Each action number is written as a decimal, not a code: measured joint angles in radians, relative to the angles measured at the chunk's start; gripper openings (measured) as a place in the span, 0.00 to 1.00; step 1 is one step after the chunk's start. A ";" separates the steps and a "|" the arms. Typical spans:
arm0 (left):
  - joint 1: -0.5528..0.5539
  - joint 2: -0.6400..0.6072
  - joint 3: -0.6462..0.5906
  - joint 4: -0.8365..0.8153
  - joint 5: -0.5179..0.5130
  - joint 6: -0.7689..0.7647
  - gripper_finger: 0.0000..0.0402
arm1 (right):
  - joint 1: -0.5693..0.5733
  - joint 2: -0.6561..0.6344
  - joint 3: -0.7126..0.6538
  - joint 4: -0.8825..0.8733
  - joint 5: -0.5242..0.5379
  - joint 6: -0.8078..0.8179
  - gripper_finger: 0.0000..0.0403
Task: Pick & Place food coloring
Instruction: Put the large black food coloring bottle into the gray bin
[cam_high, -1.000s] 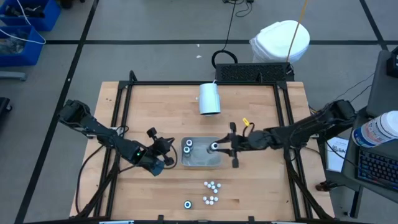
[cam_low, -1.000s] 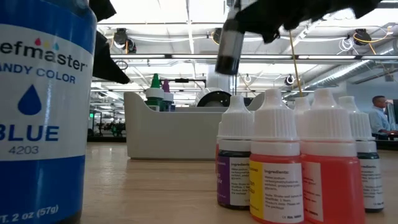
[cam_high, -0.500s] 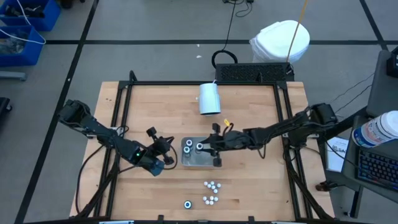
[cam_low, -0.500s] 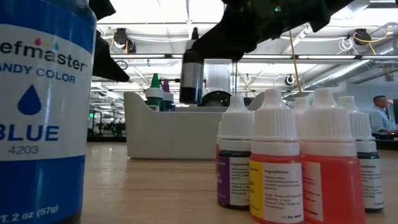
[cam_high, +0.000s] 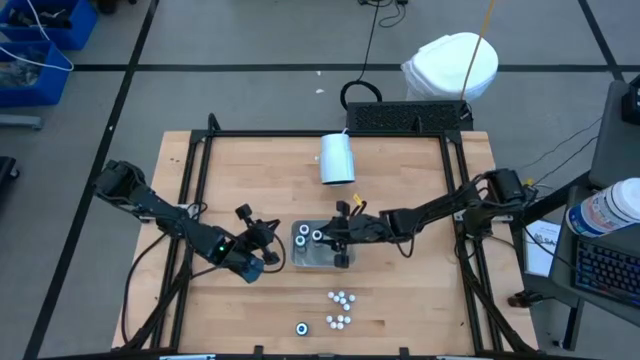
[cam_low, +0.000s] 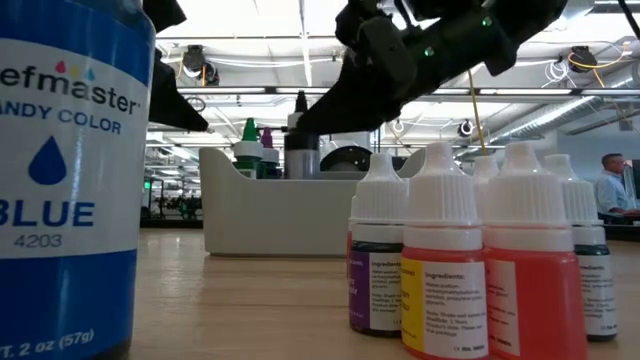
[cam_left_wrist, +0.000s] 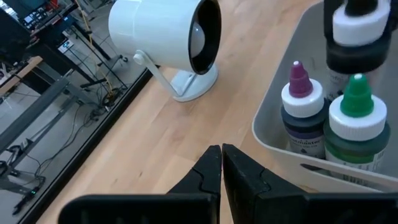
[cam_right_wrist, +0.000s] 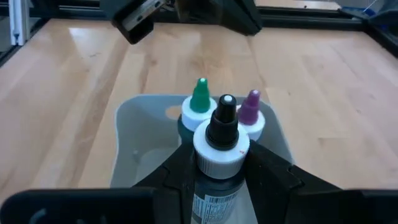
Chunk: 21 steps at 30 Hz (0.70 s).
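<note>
A black-tipped food coloring bottle (cam_right_wrist: 219, 152) is clamped upright in the right gripper (cam_right_wrist: 217, 163) over the grey tray (cam_right_wrist: 127, 134) — evidently for placing beside two bottles (cam_right_wrist: 200, 104) already inside. The left gripper (cam_left_wrist: 221, 163), pinched closed and empty, is parked beside the tray.

A pale wooden counter (cam_high: 400, 300) fills the middle, edged by a black metal frame (cam_high: 330, 133). A large white cylindrical lamp stands on its base near the far edge. Beyond it on the grey floor sit a black perforated mat (cam_high: 405, 117) and a crumpled white bag (cam_high: 450, 66). Blue plastic bins (cam_high: 40, 40) stand at the far left corner.
</note>
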 joint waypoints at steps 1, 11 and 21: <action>0.000 0.000 0.000 0.002 0.000 -0.002 0.06 | -0.005 0.006 0.000 -0.005 -0.001 0.000 0.26; 0.000 0.000 0.000 0.001 0.003 -0.033 0.06 | -0.031 0.030 -0.001 0.002 0.003 -0.002 0.26; 0.000 0.000 0.000 0.001 0.003 -0.025 0.06 | -0.031 0.030 -0.001 0.008 0.032 -0.002 0.26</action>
